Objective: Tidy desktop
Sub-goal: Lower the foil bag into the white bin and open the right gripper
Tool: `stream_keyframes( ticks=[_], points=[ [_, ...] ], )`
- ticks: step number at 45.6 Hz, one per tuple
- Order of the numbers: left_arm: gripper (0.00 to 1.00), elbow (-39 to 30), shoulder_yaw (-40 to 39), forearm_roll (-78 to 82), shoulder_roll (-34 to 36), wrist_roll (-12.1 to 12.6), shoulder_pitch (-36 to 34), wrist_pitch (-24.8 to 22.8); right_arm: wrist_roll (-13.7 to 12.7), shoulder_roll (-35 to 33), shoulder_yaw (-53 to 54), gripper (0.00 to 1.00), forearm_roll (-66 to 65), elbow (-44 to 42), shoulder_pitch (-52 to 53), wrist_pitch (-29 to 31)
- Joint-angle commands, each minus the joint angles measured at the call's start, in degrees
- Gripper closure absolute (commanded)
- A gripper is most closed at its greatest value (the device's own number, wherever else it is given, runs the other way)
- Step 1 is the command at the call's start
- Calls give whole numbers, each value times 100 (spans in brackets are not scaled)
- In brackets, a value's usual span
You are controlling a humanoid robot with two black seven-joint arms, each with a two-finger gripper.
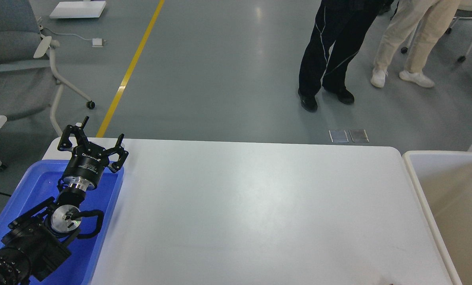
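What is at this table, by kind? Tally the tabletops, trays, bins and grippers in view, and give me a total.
Tabletops: 1, the white desktop
Trays: 1, the blue tray, at the desktop's left end
Bins: 1, the cream-white bin, at its right end
Grippers: 1, the left gripper, jaws open, above the tray's far end
Total: 4

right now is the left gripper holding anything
No, the left gripper is open with nothing between its fingers, above the blue tray's far corner.
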Motion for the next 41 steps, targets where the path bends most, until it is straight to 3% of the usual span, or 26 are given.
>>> stream_keyframes(
  ticks=[1,7,41],
  points=[
    [0,0,0,0,0,0,-5,0,-495,896,152,100,273,-1101,-803,-523],
    [0,0,0,0,0,0,-5,0,-723,1186,354,100,273,-1119,-1163,-840],
    [0,0,0,0,0,0,-5,0,-724,2268,1163,100,449,-1119,-2596,-1236]
  ],
)
